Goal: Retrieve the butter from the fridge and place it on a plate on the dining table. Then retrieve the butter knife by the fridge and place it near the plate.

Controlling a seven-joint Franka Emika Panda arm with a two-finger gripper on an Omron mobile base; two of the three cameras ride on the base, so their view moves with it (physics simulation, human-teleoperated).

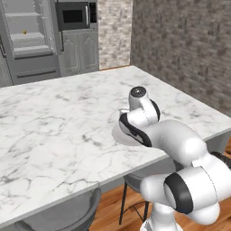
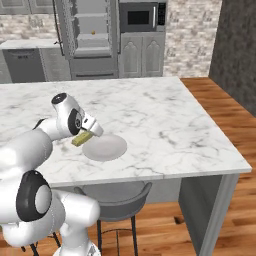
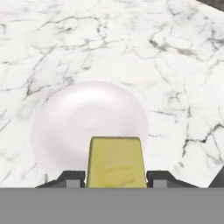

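Over plate, near rim: butter (image 3: 115, 162), yellow stick, clamped between the two fingertips (image 3: 70, 178), pointing out toward plate centre.
gripper (image 2: 86, 134): jaws closed on butter sides, part-way width; butter not yet down.
plate (image 3: 65, 127): round, pale, flat on dining table (image 2: 165, 125), directly ahead of and below butter; bare, nothing on it.
why held so: likely lining stick up over plate before lowering and letting go, so it lands inside rim.
step judged: first half nearly done; release left.
fridge (image 2: 90, 37): far behind plate, across table; upper door open, shelves showing, small orange ball (image 2: 93, 33) on a shelf.
butter knife: cannot pick out in these views.
stool (image 2: 116, 200): tucked under table edge on plate's near side.
risk: stick could tip off rim if released early.
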